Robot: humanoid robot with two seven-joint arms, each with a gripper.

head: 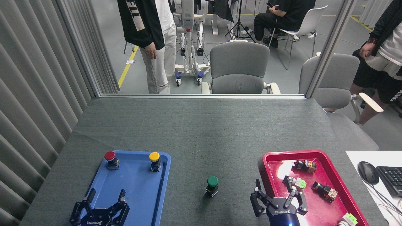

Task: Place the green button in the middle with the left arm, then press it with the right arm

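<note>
The green button stands upright on the bare bench, between blue tray and red tray. Both hands, left and right, hang released, well apart from it; an off-centre press could topple it.

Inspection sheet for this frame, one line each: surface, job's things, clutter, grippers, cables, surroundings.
Surface: dark-grey cloth tabletop, flat.
Job's things: green button upright on bare cloth between blue tray and red tray.
Clutter: red button and yellow button in blue tray; loose switch parts in red tray.
Grippers: left gripper open over blue tray; right gripper open at red tray's edge.
Cables: mouse cable.
Surroundings: people standing and seated, chairs.
</note>
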